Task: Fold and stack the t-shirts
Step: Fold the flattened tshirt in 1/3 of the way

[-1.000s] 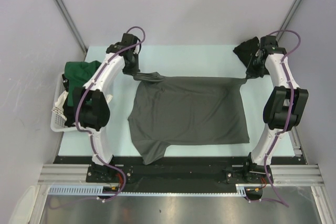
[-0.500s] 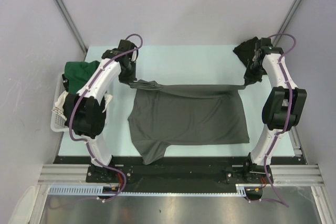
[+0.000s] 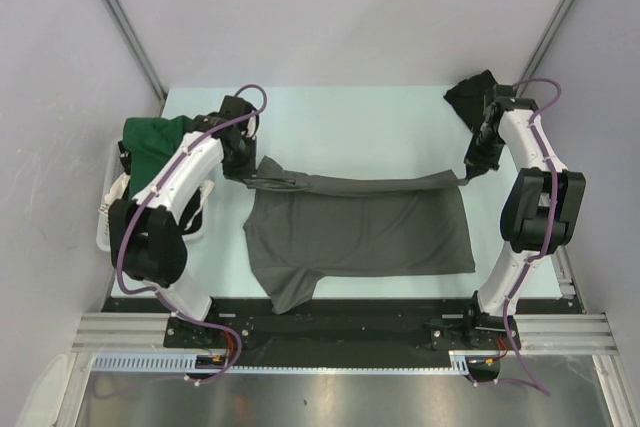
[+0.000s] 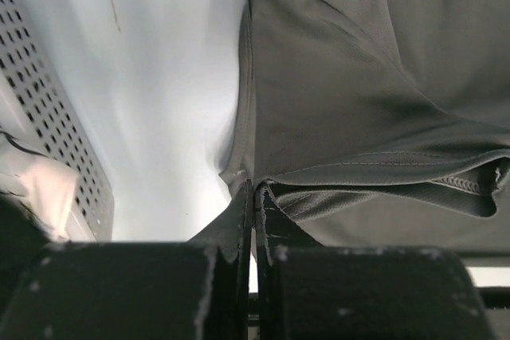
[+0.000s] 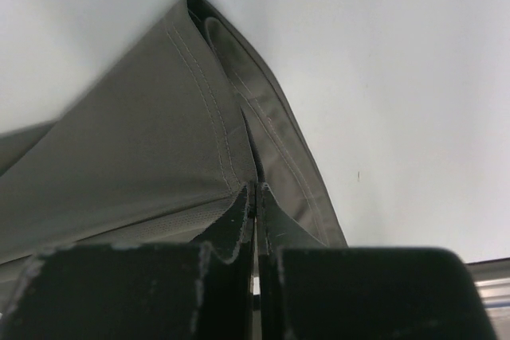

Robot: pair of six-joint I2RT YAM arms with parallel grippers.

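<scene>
While the dark charcoal grey short-sleeved cloth t-shirt (image 3: 360, 232) lies spread across the middle of the pale green tabletop (image 3: 360, 112), its far edge is raised and drawn toward the near side. That edge is stretched in a taut band between the two arms. The left fingers (image 4: 241, 224) are closed tight on the shirt's far left corner by the sleeve, with cloth pinched between them. In the left wrist view the hemmed sleeve opening hangs just beside them. The right fingers (image 5: 239, 220) are likewise clamped on the far right corner, where doubled hem layers run up from the pinch. The near part of the shirt rests flat, one sleeve pointing toward the near edge. A crumpled black cloth t-shirt (image 3: 465, 97) sits at the far right corner of the tabletop, just behind the right arm. A dark green cloth t-shirt (image 3: 150, 137) is heaped on the white perforated plastic basket (image 3: 105, 229) at the left edge.
</scene>
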